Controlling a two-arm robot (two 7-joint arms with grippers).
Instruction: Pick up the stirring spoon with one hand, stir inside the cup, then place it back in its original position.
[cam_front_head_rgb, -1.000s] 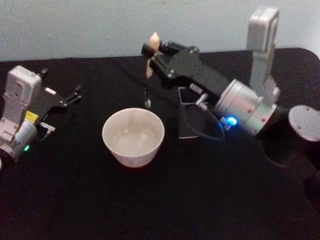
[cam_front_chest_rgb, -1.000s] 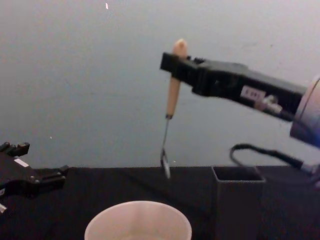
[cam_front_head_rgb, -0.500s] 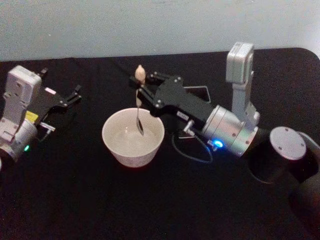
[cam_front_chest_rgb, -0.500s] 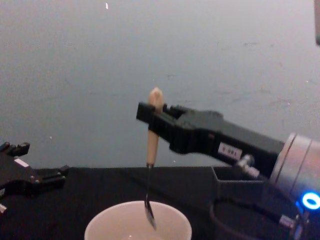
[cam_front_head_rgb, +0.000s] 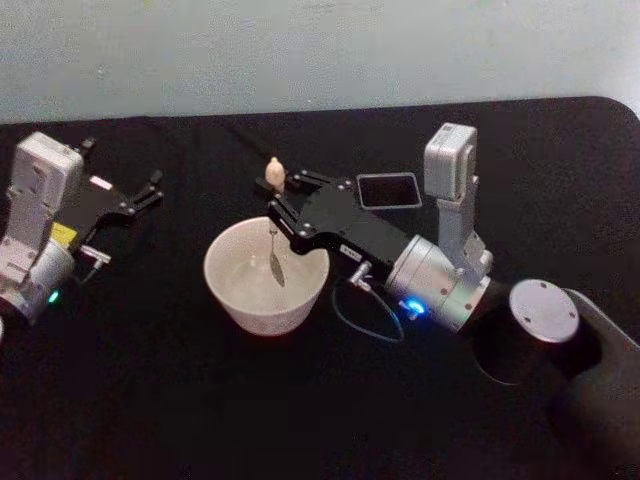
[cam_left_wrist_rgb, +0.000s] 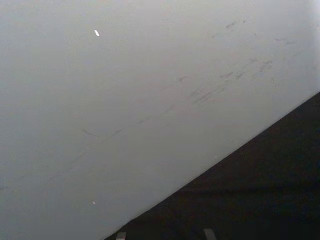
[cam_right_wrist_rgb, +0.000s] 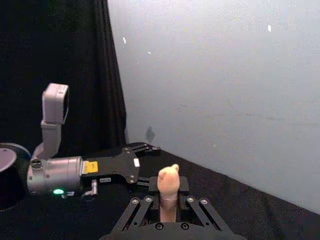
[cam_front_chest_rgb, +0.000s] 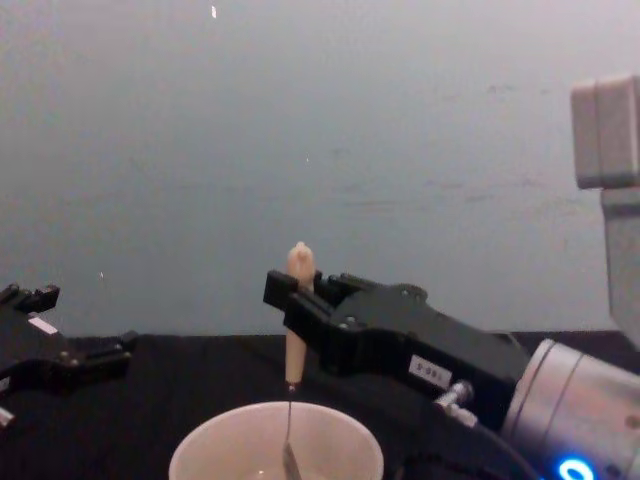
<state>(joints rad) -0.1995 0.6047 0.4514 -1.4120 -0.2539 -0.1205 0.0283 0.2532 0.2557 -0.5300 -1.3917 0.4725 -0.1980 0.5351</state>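
The cream-white cup (cam_front_head_rgb: 222, 291) stands at the middle of the black table, and its rim (cam_front_chest_rgb: 200, 443) shows low in the chest view. My right gripper (cam_front_head_rgb: 277, 197) hovers over the cup's far rim, shut on the stirring spoon's beige handle (cam_front_chest_rgb: 296, 325). The spoon hangs upright, its knobby tip (cam_right_wrist_rgb: 168, 181) above the jaws and its small bowl (cam_front_head_rgb: 275, 268) down inside the cup. My left gripper (cam_front_head_rgb: 150, 190) hovers open and idle above the table at the far left, well apart from the cup.
A dark grey square holder box (cam_front_head_rgb: 389, 190) stands behind the right arm, right of the cup. A thin cable loop (cam_front_head_rgb: 365, 320) hangs under the right wrist. The pale wall runs along the table's far edge.
The right gripper has come down and toward me with the spoon. The spoon's bowl went from above and behind the cup to inside it. The left arm has not moved.
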